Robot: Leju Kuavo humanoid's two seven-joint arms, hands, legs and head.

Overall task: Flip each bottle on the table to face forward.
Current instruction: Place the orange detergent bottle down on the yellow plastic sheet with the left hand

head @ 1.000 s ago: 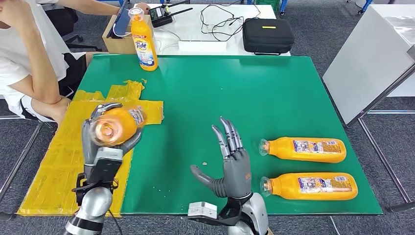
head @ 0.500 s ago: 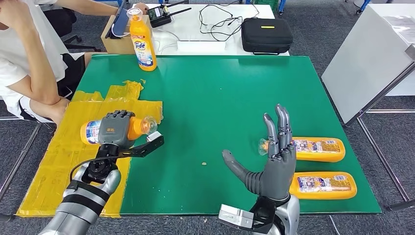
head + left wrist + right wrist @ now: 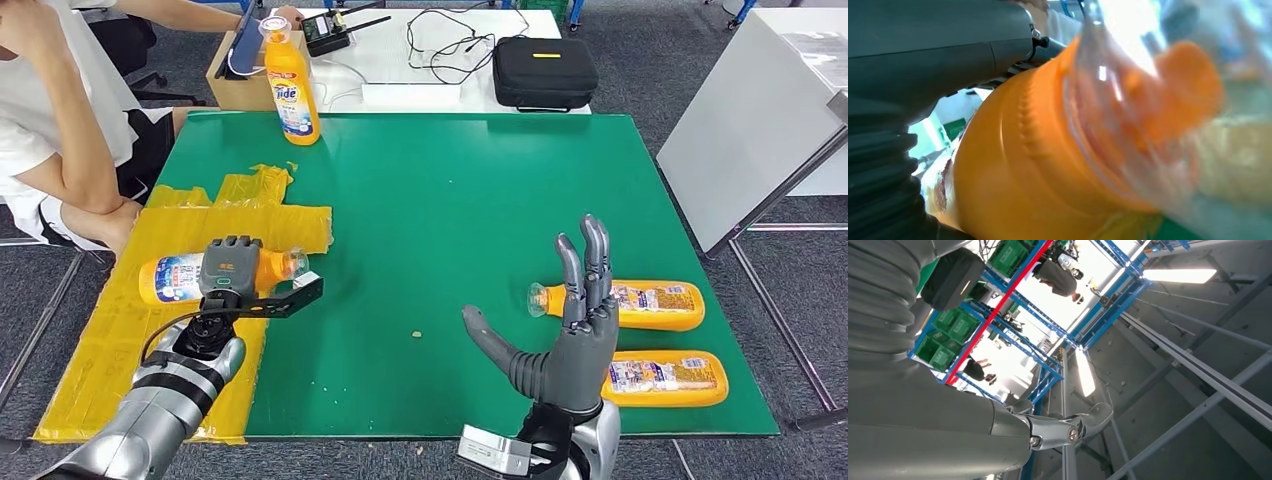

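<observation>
My left hand (image 3: 229,266) grips an orange bottle (image 3: 172,277) lying sideways over the yellow sheet (image 3: 110,340), clear cap toward the table's middle. Up close, the left wrist view has the orange bottle (image 3: 1038,165) and its clear cap against the hand. My right hand (image 3: 572,340) is raised with fingers spread, holding nothing, just left of two orange bottles (image 3: 640,305) (image 3: 665,378) lying on the green table (image 3: 470,190) at the right, label side up. A fourth orange bottle (image 3: 291,88) stands upright at the far left edge.
A person sits at the far left by the table corner. A white table behind holds a black case (image 3: 545,72), cables and a cardboard box (image 3: 236,82). A white board (image 3: 755,120) leans at the right.
My left hand turned the bottle from cap-toward-camera to lying sideways and lowered it toward the yellow sheet. My right hand moved right, toward the two lying bottles.
</observation>
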